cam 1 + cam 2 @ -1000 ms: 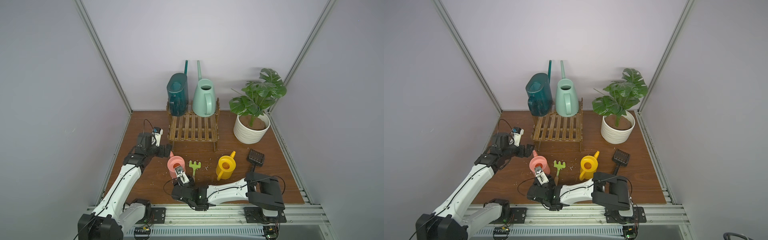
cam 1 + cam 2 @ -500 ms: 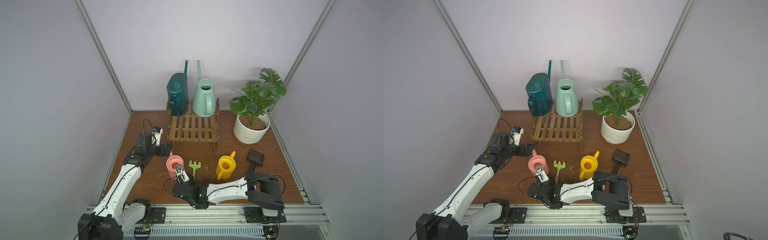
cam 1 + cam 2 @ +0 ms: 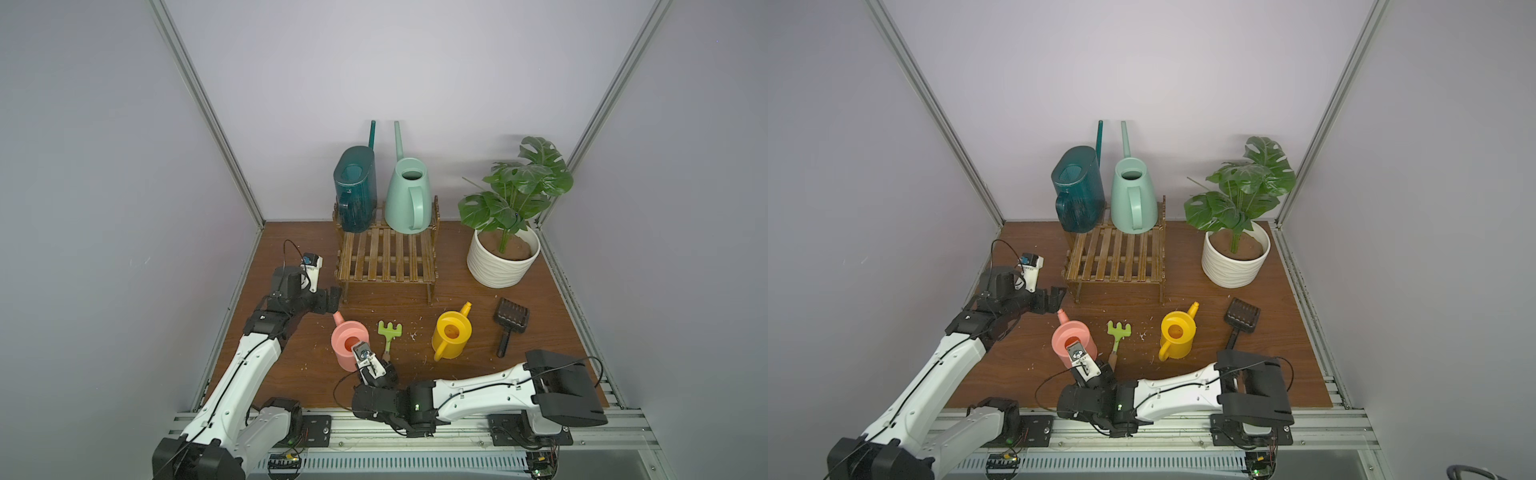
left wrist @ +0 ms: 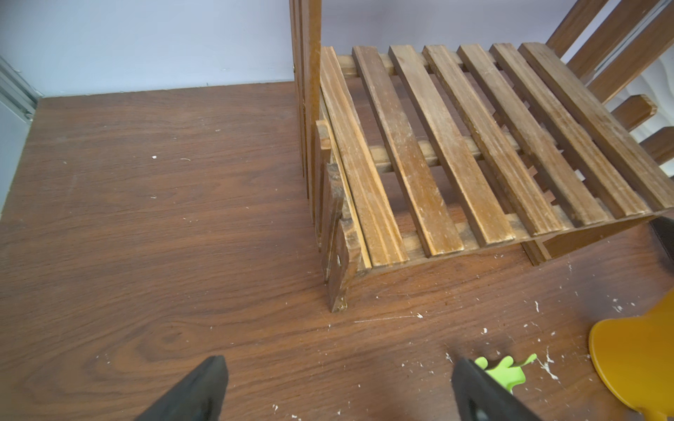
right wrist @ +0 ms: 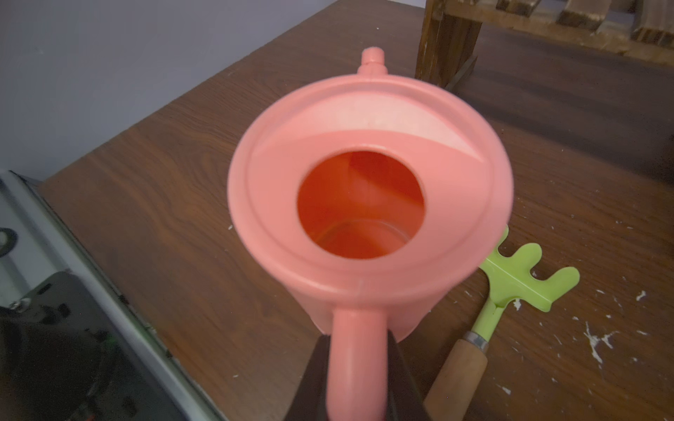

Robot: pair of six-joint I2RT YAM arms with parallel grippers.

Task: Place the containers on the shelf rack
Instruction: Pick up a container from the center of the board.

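R gripper [image 5: 355, 368] pinched tight on the handle [image 5: 355, 342] of the pink can [image 5: 364, 120], one black finger on each side. Can upright, mouth up. Cannot tell if its base is off the table [image 3: 299, 249].

L gripper [image 4: 337, 386] spread wide, holding nothing. It hangs just off the near-L leg of the shelf rack [image 3: 386, 257].

Key relation: rack lies straight ahead of the R gripper, past the can's spout. Handle-to-spout axis runs away from the wrist, aimed abt at that near-L leg. So the carry is likely up and fwd, then a bit to robot's R to clear the leg and land on the slats.

Upper tier taken: teal can [image 3: 355, 191] and mint can [image 3: 407, 195] stand side by side. Lower slats bare.

L arm is nearer the rack, but R has the load. L gripper sits close to the likely path: prob. risk of a bump.

Yellow can [image 3: 452, 334] on the table, R of the green rake [image 3: 389, 332], not yet handled.
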